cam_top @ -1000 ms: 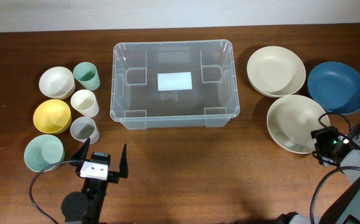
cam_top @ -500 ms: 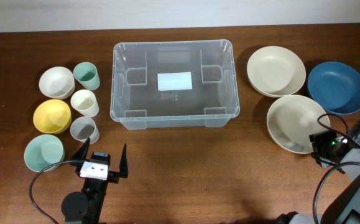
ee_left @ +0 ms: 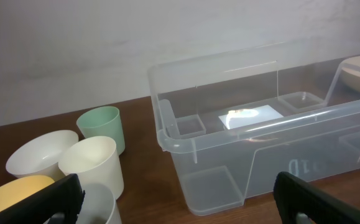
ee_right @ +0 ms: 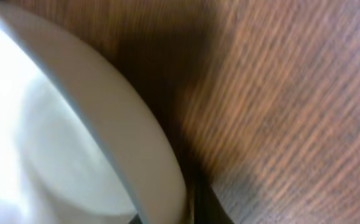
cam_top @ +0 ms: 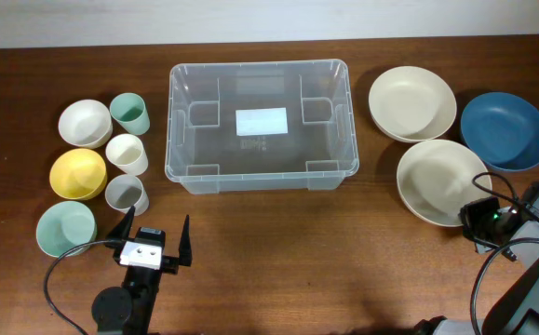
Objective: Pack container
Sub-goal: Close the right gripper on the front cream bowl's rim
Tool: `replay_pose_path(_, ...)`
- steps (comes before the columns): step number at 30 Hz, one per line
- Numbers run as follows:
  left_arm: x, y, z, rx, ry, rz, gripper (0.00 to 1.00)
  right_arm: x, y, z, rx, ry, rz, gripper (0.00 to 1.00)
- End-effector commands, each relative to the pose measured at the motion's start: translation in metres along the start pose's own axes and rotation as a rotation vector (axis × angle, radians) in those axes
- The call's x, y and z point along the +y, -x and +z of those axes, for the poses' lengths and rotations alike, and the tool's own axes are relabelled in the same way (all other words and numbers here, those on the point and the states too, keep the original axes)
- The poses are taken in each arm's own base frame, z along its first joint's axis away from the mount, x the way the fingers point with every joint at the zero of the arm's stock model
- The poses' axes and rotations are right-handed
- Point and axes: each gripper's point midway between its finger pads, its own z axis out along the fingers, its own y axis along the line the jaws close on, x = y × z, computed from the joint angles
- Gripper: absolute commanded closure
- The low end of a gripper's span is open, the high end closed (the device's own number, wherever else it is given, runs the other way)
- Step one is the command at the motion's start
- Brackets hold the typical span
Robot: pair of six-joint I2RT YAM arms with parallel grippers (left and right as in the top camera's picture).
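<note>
The container (cam_top: 260, 179) is a large clear bin with a white label on its base, standing at the table's middle; it also fills the right of the left wrist view (ee_left: 254, 134). My right gripper (cam_top: 474, 221) is shut on the near rim of a beige bowl (cam_top: 441, 181), at the bowl's lower right edge. In the right wrist view that bowl's rim (ee_right: 124, 137) runs down into the jaws, with a dark finger (ee_right: 216, 205) pressed against its outside. My left gripper (cam_top: 152, 242) stands open near the front edge, left of the container, holding nothing (ee_left: 180, 202).
Right of the container lie a second beige bowl (cam_top: 412, 104) and a blue bowl (cam_top: 505, 130). To its left are a white bowl (cam_top: 84, 122), a green cup (cam_top: 130, 113), a cream cup (cam_top: 127, 154), a yellow bowl (cam_top: 77, 173), a grey cup (cam_top: 126, 194) and a pale green bowl (cam_top: 65, 228).
My right gripper has closed on the near beige bowl's rim, and the bowl has shifted slightly to the left. The left arm has not moved.
</note>
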Motion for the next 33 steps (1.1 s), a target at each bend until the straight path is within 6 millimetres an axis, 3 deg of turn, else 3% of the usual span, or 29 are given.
replay_pose_path(1, 0.0, -0.001, 0.0, 0.0, 0.003, 0.013, 0.0, -0.005, -0.008, 0.002, 0.035, -0.01, 0.015, 0.94)
replay_pose_path(12, 0.0, -0.001, 0.0, 0.0, 0.003, 0.013, 0.0, -0.006, -0.021, -0.01, 0.109, -0.044, 0.042, 0.96)
replay_pose_path(22, 0.0, -0.001, 0.0, 0.0, 0.003, 0.013, 0.0, 0.031, -0.029, -0.042, 0.189, 0.074, 0.004, 0.96)
replay_pose_path(28, 0.0, -0.001, 0.0, 0.0, 0.003, 0.013, 0.0, 0.04, -0.03, -0.058, 0.186, 0.09, -0.016, 0.96)
replay_pose_path(33, 0.0, 0.0, 0.0, 0.0, 0.003, 0.013, 0.0, 0.062, -0.027, -0.076, 0.161, 0.181, -0.052, 0.96)
